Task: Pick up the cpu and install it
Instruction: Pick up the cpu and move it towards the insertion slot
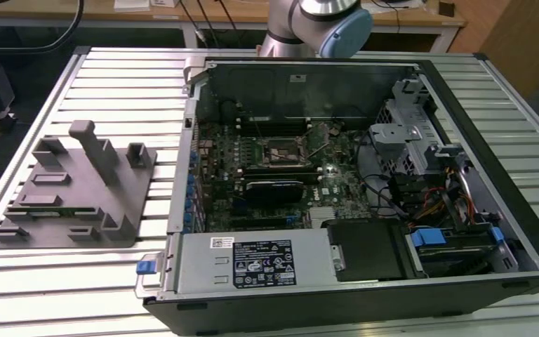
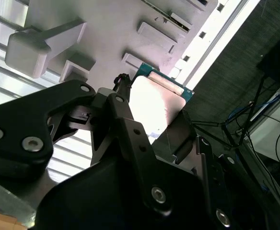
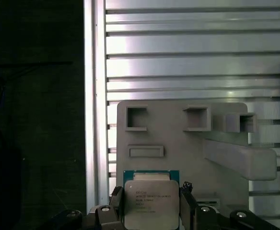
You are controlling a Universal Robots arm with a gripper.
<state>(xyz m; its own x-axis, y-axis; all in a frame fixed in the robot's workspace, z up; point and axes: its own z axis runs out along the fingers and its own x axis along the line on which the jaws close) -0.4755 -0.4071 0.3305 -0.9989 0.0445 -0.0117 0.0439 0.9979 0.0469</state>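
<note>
Clenched on the cpu (image 3: pixel 152 206): gripper (image 3: pixel 152 194) shut against two opposite edges of the chip, with one black finger (image 3: pixel 188 206) on either side in the first wrist view. Silvery lid turned toward that camera, a thin green board edge peeking out past it. Same hold in the second wrist view, with the cpu (image 2: pixel 152 100) caught between the dark linkages of the gripper (image 2: pixel 154 115) and its pale lid catching glare.

Just beyond the chip, a grey holder block (image 3: pixel 178 143) with shallow square pockets, a flat rectangular slot and a long sloping post (image 3: pixel 238 158). The cpu hangs clear of the block. Under the block, a ribbed metal desk (image 3: pixel 192 48).

Farther off, in the exterior view, the grey holder block (image 1: pixel 73 196) toward that view's left on the desk (image 1: pixel 110 77), and an open computer case (image 1: pixel 344 88) toward its right, lying on its side. Inside the case, a motherboard (image 1: pixel 335 179) with a dark square socket frame (image 1: pixel 279 151) near its middle. Behind the case, at the far edge, the arm (image 1: pixel 316 21).
</note>
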